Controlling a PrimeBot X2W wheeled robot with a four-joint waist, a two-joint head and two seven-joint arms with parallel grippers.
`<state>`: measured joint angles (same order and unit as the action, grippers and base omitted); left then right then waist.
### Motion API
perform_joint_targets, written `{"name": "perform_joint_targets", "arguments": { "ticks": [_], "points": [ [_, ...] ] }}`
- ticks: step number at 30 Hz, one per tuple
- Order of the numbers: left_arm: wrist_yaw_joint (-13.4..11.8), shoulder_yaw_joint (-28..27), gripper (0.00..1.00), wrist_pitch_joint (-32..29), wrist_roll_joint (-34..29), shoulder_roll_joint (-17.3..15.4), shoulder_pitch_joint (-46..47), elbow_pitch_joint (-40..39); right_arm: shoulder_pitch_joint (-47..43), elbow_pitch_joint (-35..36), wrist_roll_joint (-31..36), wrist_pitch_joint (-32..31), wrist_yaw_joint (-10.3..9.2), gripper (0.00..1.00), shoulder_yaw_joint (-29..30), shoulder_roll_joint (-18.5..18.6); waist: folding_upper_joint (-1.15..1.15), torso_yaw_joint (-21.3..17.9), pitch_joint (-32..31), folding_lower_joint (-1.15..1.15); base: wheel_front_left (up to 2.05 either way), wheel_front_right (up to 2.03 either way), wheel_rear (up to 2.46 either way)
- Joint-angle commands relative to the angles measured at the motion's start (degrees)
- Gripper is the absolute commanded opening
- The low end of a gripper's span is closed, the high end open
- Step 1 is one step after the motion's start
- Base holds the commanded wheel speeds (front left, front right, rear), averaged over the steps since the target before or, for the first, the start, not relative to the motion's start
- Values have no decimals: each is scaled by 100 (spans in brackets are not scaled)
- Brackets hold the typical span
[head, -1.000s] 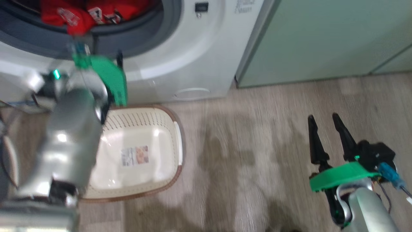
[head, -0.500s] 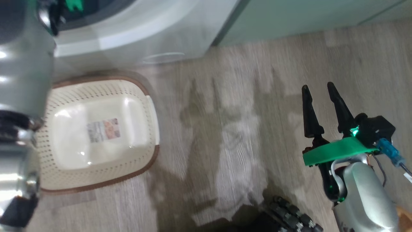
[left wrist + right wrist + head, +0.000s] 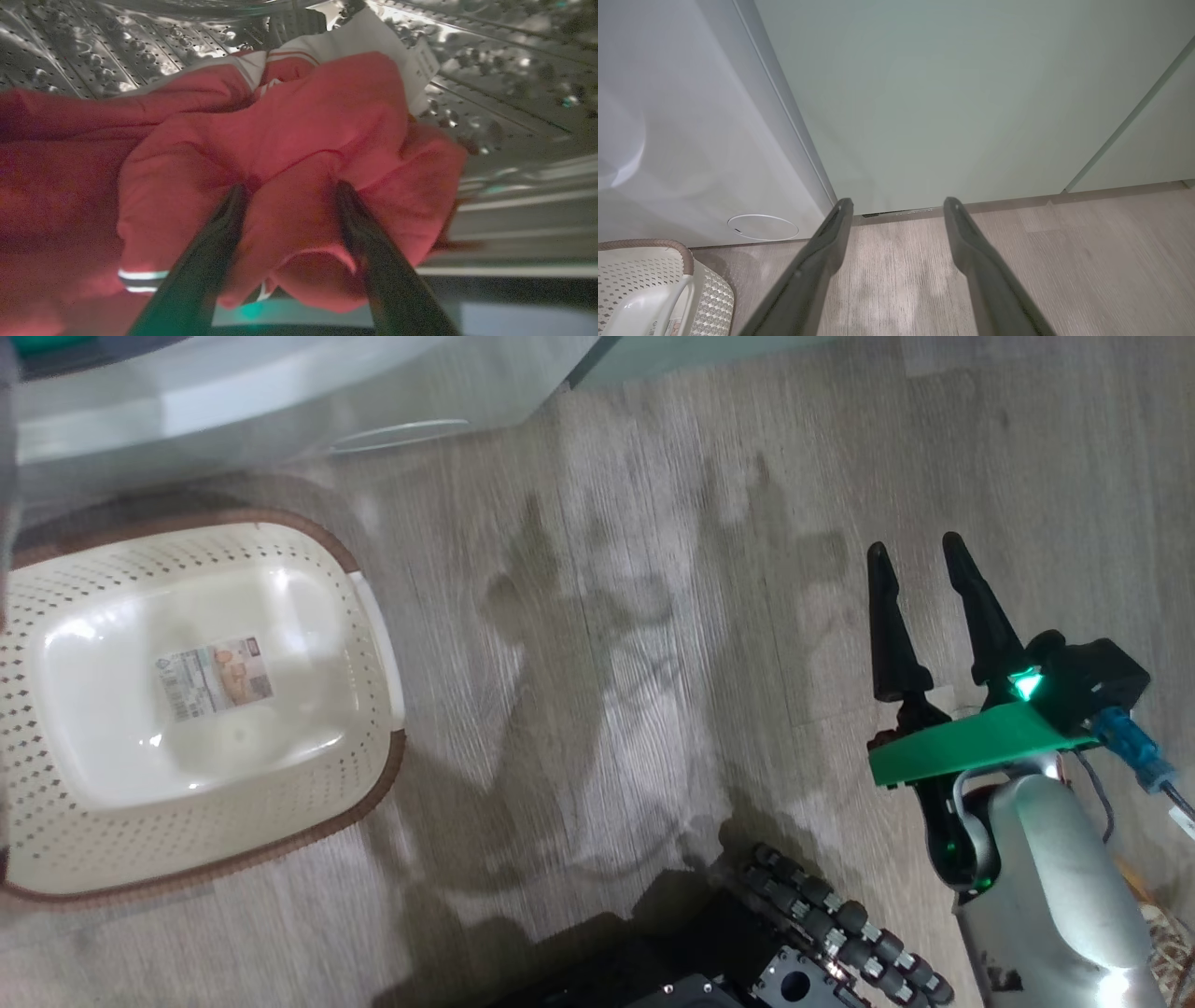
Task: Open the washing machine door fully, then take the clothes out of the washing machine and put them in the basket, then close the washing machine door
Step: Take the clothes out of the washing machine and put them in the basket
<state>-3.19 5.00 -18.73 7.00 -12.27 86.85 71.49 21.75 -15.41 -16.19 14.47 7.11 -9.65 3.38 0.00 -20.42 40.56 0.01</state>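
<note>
1. Clothes — red mesh fabric with white trim, heaped inside the drum of the washing machine. A white-and-dark striped hem shows at the lower left of the left wrist view, and a white tag at the top.
2. Left gripper: inside the drum, jaws standing wide apart. A rounded fold of the red cloth bulges up between the two dark fingers, which lie against the fabric on either side; the jaws are not drawn together on it.
3. Drum wall: dimpled metal, behind and to the right of the heap.
4. Round hatch: low on the machine's white front panel, near the floor.
5. Basket: cream, perforated, brown rim. It stands on the floor just in front of the machine, at the left of the head view, empty save for a label sticker on its bottom. A white handle is on the side nearer the right gripper.
6. Right gripper — jaws wide open, holding nothing, above the floor and well apart from the basket. Its fingers point toward the pale green cabinet beside the machine.
7. Floor: grey-brown wood-grain planks.
8. Robot's base: dark, with rollers, at the bottom of the head view.
</note>
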Motion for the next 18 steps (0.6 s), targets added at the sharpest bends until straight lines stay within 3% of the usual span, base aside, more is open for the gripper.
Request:
{"name": "perform_joint_targets", "arguments": {
  "ticks": [1,2,3,4,5,11,18],
  "points": [
    [-57,24,100,-92,-37,-223,93,-35,-90,168,-27,52,37,100,-82,-27,0,-42,62,-1,0,0,0],
    [-82,23,100,-114,-28,-243,76,-6,-82,169,-29,52,37,100,-77,-30,0,-46,77,-1,0,0,0],
    [-96,27,90,-127,-20,-248,57,17,-78,170,-32,52,37,100,-68,-33,0,-44,87,-1,0,0,0],
    [-99,26,38,-108,-4,-242,44,30,-74,170,-36,52,37,100,-59,-35,0,-40,93,-1,0,0,0],
    [-103,20,0,-59,15,-242,33,37,-71,166,-39,52,37,100,-48,-38,0,-33,96,-1,0,0,0],
    [-8,-8,0,316,159,-96,-154,70,-126,99,-20,52,37,100,39,-43,0,104,-113,-1,0,0,0],
    [299,-96,0,1046,419,173,-655,98,-289,32,9,52,37,100,92,60,0,348,-730,-1,0,0,0]
  ]
}}
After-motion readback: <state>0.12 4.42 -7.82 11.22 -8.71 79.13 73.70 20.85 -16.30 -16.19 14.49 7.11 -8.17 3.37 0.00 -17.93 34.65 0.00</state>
